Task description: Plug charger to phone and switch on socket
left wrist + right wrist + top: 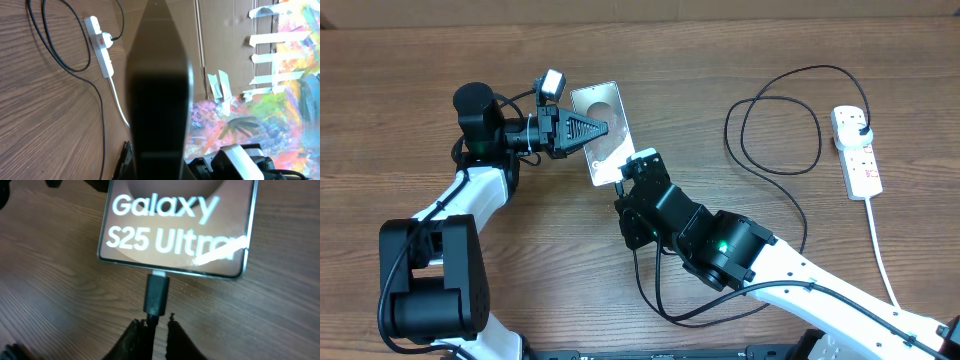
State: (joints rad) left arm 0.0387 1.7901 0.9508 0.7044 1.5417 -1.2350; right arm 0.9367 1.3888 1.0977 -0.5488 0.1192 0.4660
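My left gripper point(598, 128) is shut on the phone point(606, 100) and holds it tilted above the table, silvery face up. In the left wrist view the phone point(160, 100) is a dark slab that hides the fingers. The right wrist view shows its face with white text point(170, 225). The charger's connector point(157, 295) sits in the phone's bottom edge. My right gripper point(157, 330) straddles the cable just behind the connector; the cable touches the left finger and a small gap remains at the right one. The black cable point(780, 120) loops to the socket point(856, 152), with its plug point(861, 127) in the strip.
The socket's white cord point(882, 250) runs toward the front right edge. Slack black cable point(665, 300) curls under my right arm point(720, 245). The left arm's base point(544, 355) stands at the front left. A colourful wall with tape strips point(270, 75) shows behind the table.
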